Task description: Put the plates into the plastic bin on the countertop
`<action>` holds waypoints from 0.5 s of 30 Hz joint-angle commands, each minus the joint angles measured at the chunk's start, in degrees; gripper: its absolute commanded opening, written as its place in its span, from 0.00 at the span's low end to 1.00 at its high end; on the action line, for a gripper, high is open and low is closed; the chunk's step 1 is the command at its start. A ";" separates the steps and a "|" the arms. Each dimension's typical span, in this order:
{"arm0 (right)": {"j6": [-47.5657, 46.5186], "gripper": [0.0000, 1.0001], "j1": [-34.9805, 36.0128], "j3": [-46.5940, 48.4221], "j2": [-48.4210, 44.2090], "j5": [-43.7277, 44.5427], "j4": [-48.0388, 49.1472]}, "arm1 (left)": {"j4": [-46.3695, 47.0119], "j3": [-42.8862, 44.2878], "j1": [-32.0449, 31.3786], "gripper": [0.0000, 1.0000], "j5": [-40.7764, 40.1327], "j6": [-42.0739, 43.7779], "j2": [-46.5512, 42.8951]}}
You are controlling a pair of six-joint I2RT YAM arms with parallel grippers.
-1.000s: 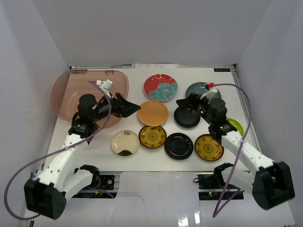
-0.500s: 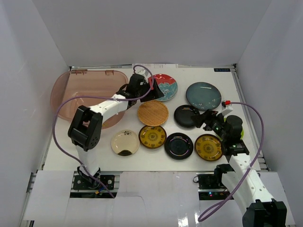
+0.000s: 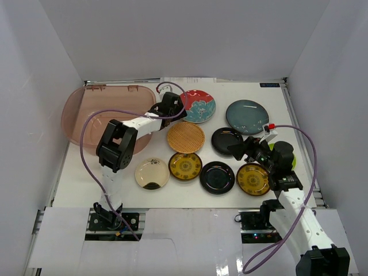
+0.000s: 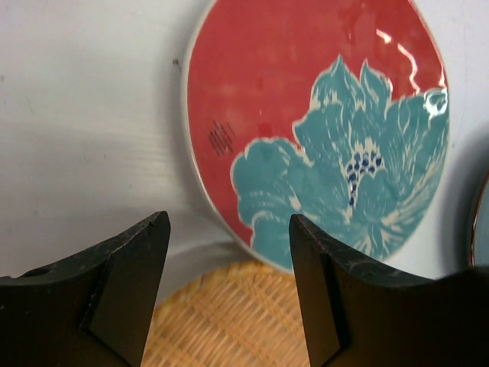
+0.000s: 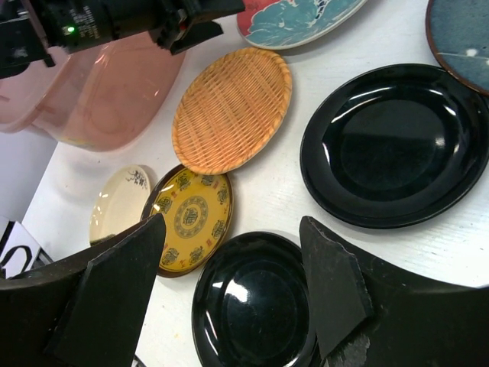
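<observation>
Glossy red flowered plate [image 4: 306, 99] lies upper right in the left wrist view, left gripper [image 4: 229, 229] spread, empty. Only overhead shows the whole translucent bin [image 3: 80, 112], upper left; right gripper [image 5: 229, 245] spread too.

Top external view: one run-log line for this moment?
left gripper: open, over edge of round red plate with teal flower | right gripper: open, above glossy black plates | translucent pinkish plastic bin: no plates visible inside

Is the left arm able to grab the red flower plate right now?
Probably yes: the left tool is open right at the rim of the red plate, with nothing on it or in between.
</observation>
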 commanded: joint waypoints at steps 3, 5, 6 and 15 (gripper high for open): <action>-0.85 0.77 0.65 -0.08 -0.67 -2.21 0.15 | 6.69 2.97 2.00 0.74 -0.46 -0.96 3.44; -0.94 0.77 0.65 -0.26 -0.59 -1.60 0.15 | 9.66 2.89 2.53 0.73 0.77 -1.75 5.28; -0.85 0.77 0.65 -0.26 -0.41 -1.42 0.15 | 10.73 2.54 3.06 0.70 2.52 -2.45 5.82; 12.22 0.76 0.56 -4.21 3.28 2.08 12.35 | 23.38 1.74 3.59 0.51 7.02 -6.84 10.82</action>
